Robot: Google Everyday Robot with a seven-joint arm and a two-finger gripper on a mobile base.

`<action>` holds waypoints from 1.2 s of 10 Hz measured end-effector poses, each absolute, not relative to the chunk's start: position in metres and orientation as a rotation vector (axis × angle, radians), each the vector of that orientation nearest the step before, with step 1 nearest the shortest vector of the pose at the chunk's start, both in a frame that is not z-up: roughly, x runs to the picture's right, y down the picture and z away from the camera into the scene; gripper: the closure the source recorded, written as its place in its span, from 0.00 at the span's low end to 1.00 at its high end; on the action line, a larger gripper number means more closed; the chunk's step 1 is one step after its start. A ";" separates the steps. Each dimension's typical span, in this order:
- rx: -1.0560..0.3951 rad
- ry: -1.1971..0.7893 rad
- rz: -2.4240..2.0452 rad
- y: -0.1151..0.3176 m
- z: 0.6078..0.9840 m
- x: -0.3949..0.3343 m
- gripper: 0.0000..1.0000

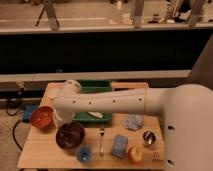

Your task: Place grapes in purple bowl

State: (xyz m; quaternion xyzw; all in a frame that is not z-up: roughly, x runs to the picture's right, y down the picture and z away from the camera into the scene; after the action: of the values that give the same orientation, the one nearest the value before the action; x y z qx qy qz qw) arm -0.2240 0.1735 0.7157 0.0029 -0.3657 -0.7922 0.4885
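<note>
The purple bowl (70, 136) stands at the front left of the wooden table. Its inside looks dark, and I cannot make out the grapes as a separate thing; they may lie in the bowl or be hidden by my arm. My white arm reaches from the right across the table, bends at the left and points down. My gripper (64, 122) hangs just above the bowl's back left rim, largely hidden behind the wrist.
An orange-red bowl (42, 118) sits left of the purple one. A light-blue cup (84, 153), a fork (101, 140), a blue sponge (119, 146), a yellow fruit (135, 154), a metal cup (148, 137) and a blue-grey cloth (133, 121) lie to the right. A green tray (94, 90) is behind.
</note>
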 end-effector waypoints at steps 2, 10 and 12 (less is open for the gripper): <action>0.010 -0.888 -1.919 0.173 0.716 -0.220 0.95; 0.024 -0.892 -1.914 0.175 0.717 -0.211 0.62; 0.028 -0.893 -1.913 0.176 0.717 -0.208 0.51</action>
State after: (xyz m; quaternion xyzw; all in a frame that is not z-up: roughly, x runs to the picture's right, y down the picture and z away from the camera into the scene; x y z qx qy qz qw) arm -0.2083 0.1759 0.7168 0.0115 -0.3681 -0.7885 0.4926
